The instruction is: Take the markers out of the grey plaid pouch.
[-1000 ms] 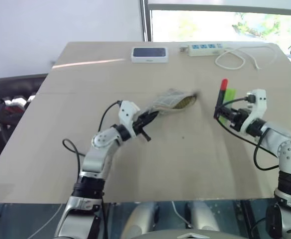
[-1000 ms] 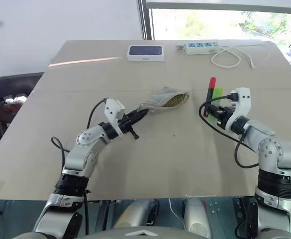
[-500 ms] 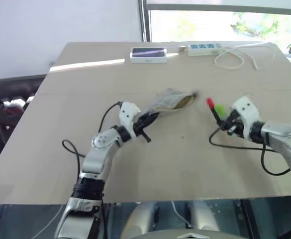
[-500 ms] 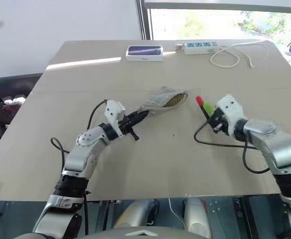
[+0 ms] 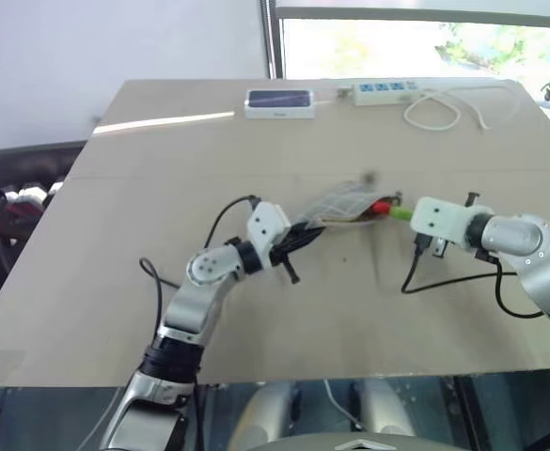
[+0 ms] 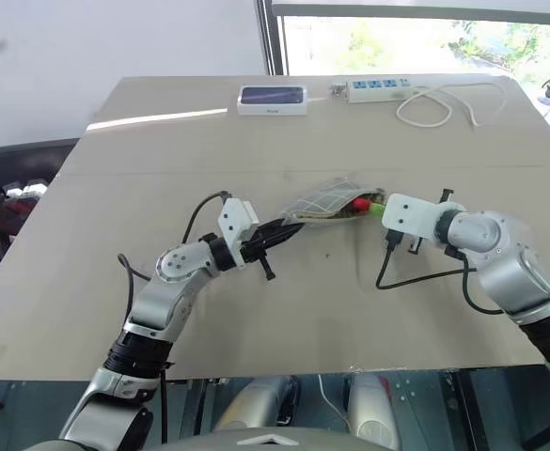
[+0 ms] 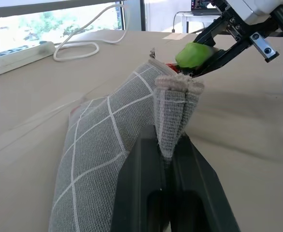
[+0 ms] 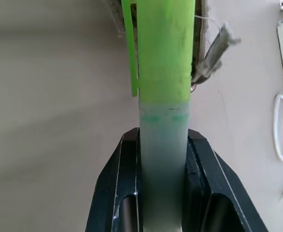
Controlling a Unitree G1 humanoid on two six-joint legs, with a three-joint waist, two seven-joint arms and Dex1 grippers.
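The grey plaid pouch (image 5: 338, 201) lies mid-table with its open mouth toward my right arm. My left gripper (image 5: 303, 236) is shut on the pouch's near end, the fabric (image 7: 172, 116) pinched between its fingers. My right gripper (image 8: 163, 140) is shut on the markers. The green-ended marker (image 8: 161, 53) runs straight out from its fingers. In the head views the red end (image 5: 380, 206) and green end (image 5: 400, 212) sit right at the pouch's mouth, roughly level. The zipper pull (image 8: 213, 47) hangs beside the green cap. Whether the ends are inside the mouth I cannot tell.
A white-framed dark device (image 5: 280, 101) and a white power strip (image 5: 388, 90) with a looped cord (image 5: 444, 112) lie along the far edge. A black cable (image 5: 444, 278) trails from my right wrist over the table.
My right gripper rolled over, tipping the markers from upright to level and bringing their coloured ends to the pouch's mouth. My left gripper moved right with the pouch.
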